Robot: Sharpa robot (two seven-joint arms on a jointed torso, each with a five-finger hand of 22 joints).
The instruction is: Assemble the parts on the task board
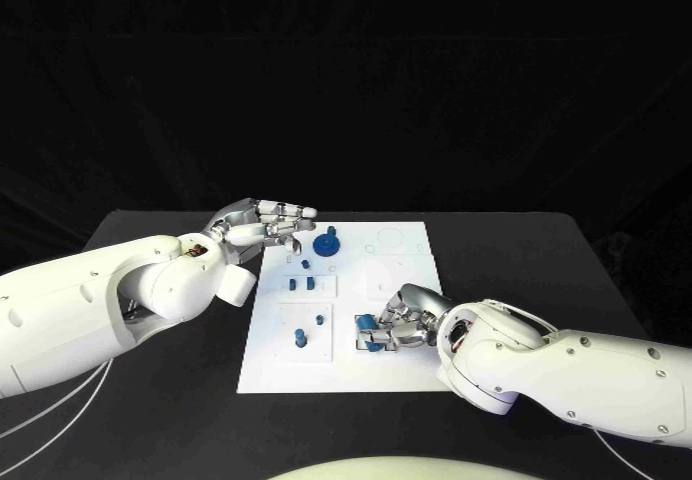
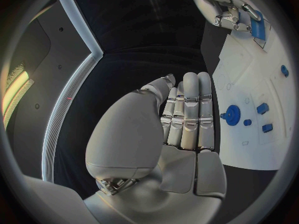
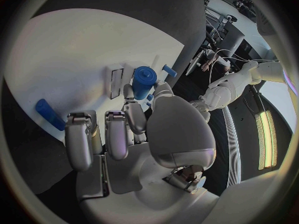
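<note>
blue part (image 3: pixel 144 81) | apparently pinched in right hand (image 1: pixel 392 328) | over task board (image 1: pixel 389 370)

task board: one (image 1: pixel 346 300)
blue gear: one (image 1: pixel 327 243)
small blue parts by my fingers: about six, some hidden
my hands: two, left (image 1: pixel 267 225) and right (image 1: pixel 404 318)

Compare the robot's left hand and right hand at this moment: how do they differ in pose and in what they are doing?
The left hand holds nothing, fingers straight and close together; the right hand has its fingers curled round a blue part. The left hand sits at the far left edge of the task board, beside the blue gear; the right hand is over the board's near side. Both are silver, on white arms.
</note>
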